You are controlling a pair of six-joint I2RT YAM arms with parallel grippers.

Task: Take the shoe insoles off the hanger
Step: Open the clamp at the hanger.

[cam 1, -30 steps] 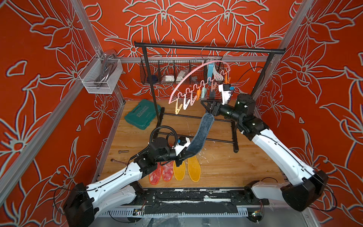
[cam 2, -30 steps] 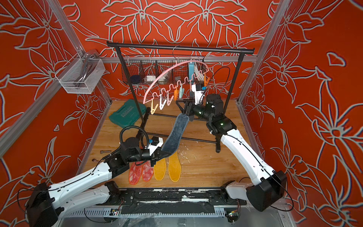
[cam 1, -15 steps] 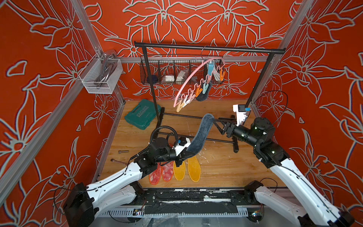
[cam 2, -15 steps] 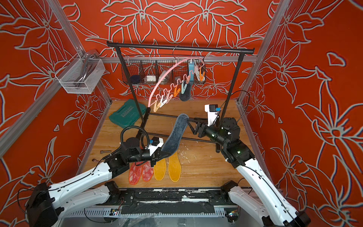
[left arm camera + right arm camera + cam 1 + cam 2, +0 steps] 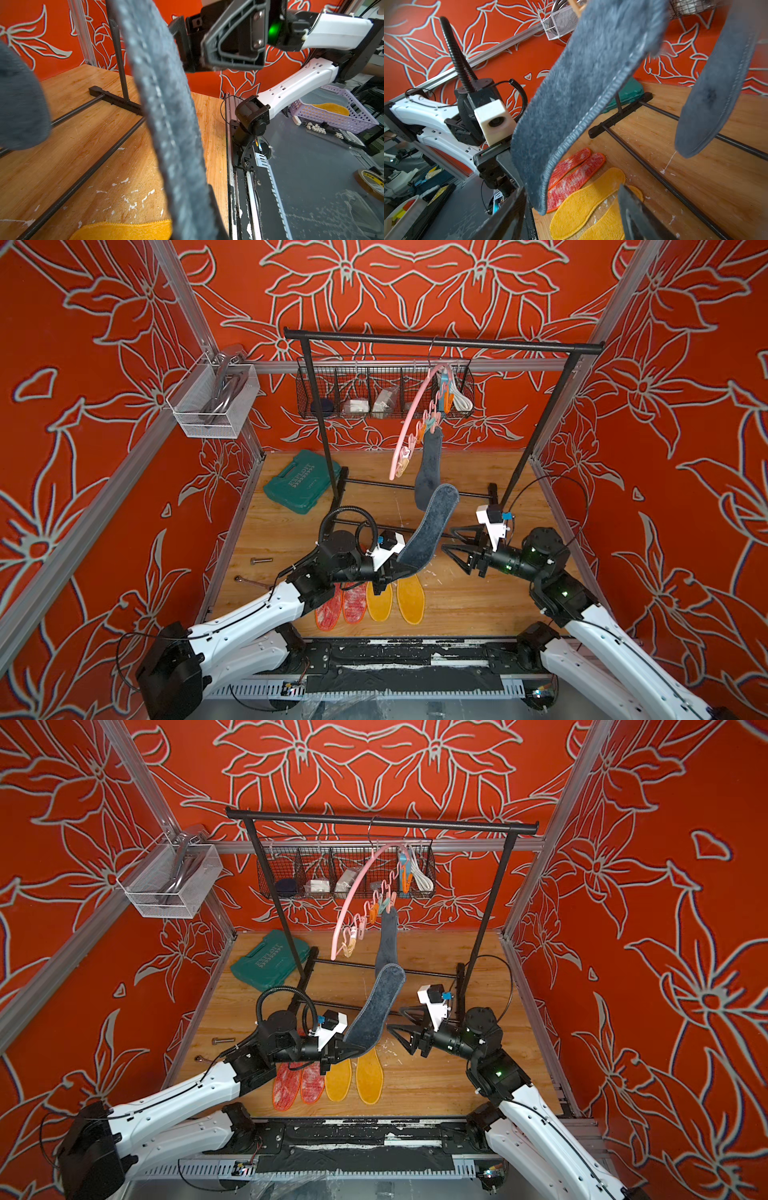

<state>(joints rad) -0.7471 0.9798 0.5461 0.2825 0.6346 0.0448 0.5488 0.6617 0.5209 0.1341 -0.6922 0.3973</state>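
My left gripper (image 5: 401, 570) is shut on the heel of a dark grey insole (image 5: 432, 526), which stands up at a slant over the floor. My right gripper (image 5: 446, 538) is open just right of it, holding nothing; in the right wrist view the gripper (image 5: 572, 189) shows wide jaws. A second grey insole (image 5: 428, 472) hangs from a peg on the pink hanger (image 5: 409, 423). Two red insoles (image 5: 340, 605) and two yellow insoles (image 5: 395, 600) lie flat on the floor below my left gripper.
The hanger hooks over the black garment rack (image 5: 440, 342), whose base bars cross the wooden floor. A wire basket (image 5: 384, 393) hangs behind it. A green tool case (image 5: 305, 483) lies at back left. A bolt (image 5: 261, 561) and a wrench (image 5: 249, 581) lie by the left edge.
My right gripper has left the hanger's pegs, dropped down and toward the front, and opened wider. The hanger has swung round edge-on. The grey insole in my left gripper now stands free of the peg.
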